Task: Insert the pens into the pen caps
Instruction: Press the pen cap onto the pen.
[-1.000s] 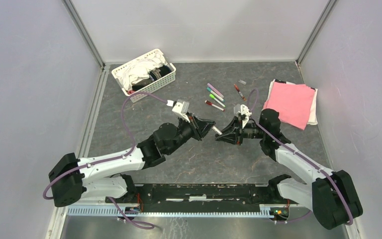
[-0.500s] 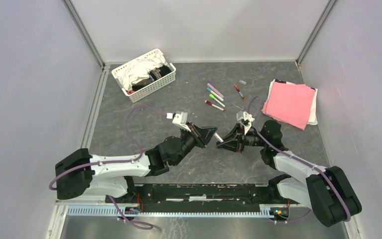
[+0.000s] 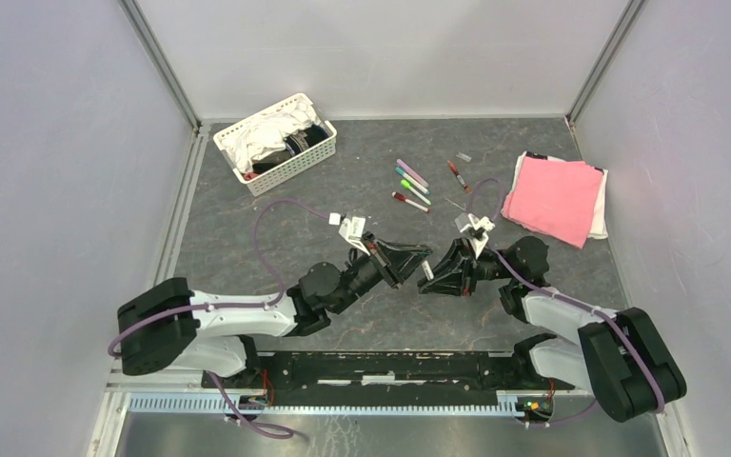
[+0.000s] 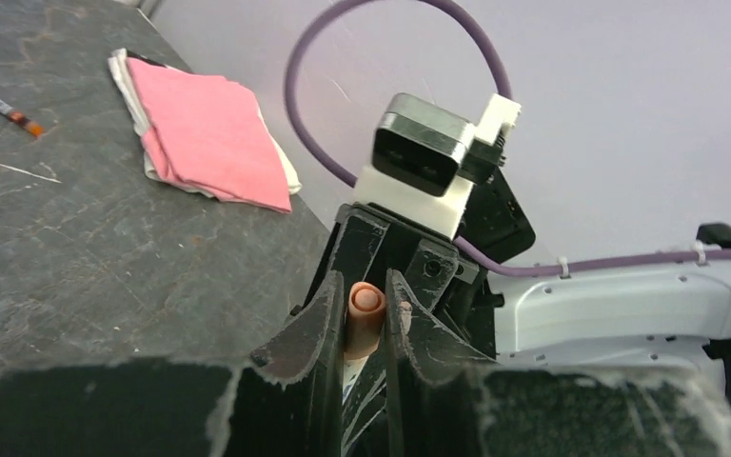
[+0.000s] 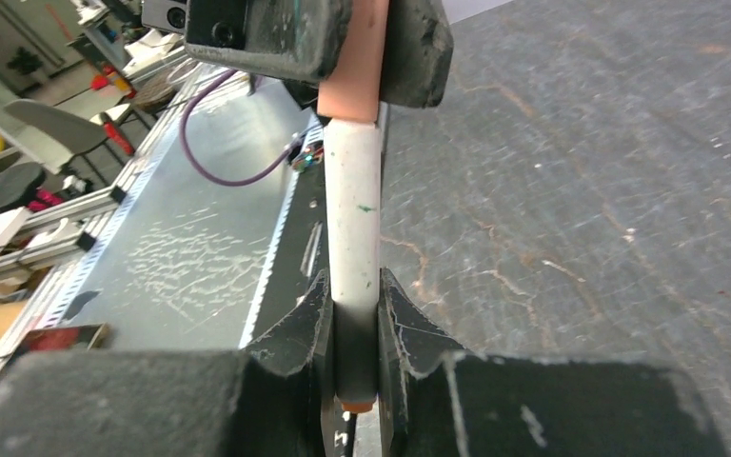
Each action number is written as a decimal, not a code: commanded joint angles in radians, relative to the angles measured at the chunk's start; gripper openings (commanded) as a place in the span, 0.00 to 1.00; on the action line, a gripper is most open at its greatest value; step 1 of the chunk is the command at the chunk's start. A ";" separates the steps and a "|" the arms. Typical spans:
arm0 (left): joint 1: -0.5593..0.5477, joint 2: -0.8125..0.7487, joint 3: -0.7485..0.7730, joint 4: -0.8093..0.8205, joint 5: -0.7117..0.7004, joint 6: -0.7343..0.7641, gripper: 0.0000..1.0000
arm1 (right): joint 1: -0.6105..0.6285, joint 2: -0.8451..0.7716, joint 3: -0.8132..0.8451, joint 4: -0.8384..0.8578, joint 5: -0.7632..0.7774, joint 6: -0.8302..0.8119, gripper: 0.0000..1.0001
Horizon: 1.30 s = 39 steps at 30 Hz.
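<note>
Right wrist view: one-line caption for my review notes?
Right end effector holds a white plastic pen barrel end-on against a salmon-orange plastic cap clamped in the left end effector.

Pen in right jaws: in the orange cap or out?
In. The white pen butts straight against the orange cap, no tip showing between them. Fully seated: cannot tell.
</note>
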 commanded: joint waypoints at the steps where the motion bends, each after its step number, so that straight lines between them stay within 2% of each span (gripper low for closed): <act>1: -0.084 0.115 -0.008 -0.371 0.428 0.005 0.02 | 0.007 -0.002 0.087 0.169 0.202 0.008 0.00; 3: -0.085 0.089 0.019 -0.525 0.374 0.040 0.02 | 0.002 -0.049 0.113 -0.092 0.250 -0.174 0.00; 4: -0.086 0.069 0.028 -0.594 0.348 0.061 0.02 | -0.001 -0.058 0.112 -0.103 0.253 -0.182 0.00; 7: -0.085 0.007 0.036 -0.749 0.311 0.118 0.02 | -0.020 -0.030 0.093 0.135 0.214 -0.010 0.00; 8: -0.084 -0.008 0.039 -0.795 0.301 0.130 0.02 | -0.022 -0.025 0.099 0.152 0.211 0.000 0.00; 9: -0.083 -0.021 0.044 -0.840 0.294 0.138 0.02 | -0.025 -0.026 0.111 0.108 0.218 -0.021 0.00; 12: -0.081 -0.047 0.071 -0.957 0.246 0.131 0.02 | -0.025 -0.061 0.162 -0.231 0.286 -0.263 0.00; 15: -0.081 -0.028 0.103 -1.005 0.200 0.062 0.02 | -0.026 -0.062 0.202 -0.420 0.371 -0.384 0.00; 20: -0.094 0.089 0.164 -0.920 0.158 -0.103 0.02 | -0.010 -0.068 0.220 -0.503 0.422 -0.472 0.00; 23: -0.132 0.148 0.225 -0.991 0.031 -0.187 0.02 | -0.006 -0.075 0.236 -0.558 0.459 -0.520 0.00; 25: -0.170 0.166 0.247 -1.043 -0.053 -0.222 0.02 | -0.006 -0.074 0.227 -0.507 0.439 -0.483 0.00; 28: -0.205 0.160 0.226 -1.001 -0.108 -0.227 0.02 | -0.012 -0.061 0.146 -0.180 0.349 -0.247 0.00; 29: -0.211 0.152 0.215 -0.991 -0.114 -0.213 0.02 | -0.015 -0.059 0.134 -0.123 0.334 -0.209 0.00; 32: -0.215 0.085 0.155 -0.912 -0.137 -0.179 0.02 | -0.018 -0.062 0.135 -0.162 0.327 -0.240 0.00; 35: -0.216 -0.022 0.102 -0.876 -0.201 -0.170 0.04 | -0.015 -0.041 0.122 -0.113 0.274 -0.214 0.00; 39: -0.214 -0.132 0.093 -0.867 -0.292 -0.131 0.16 | 0.010 -0.033 0.115 -0.099 0.224 -0.225 0.00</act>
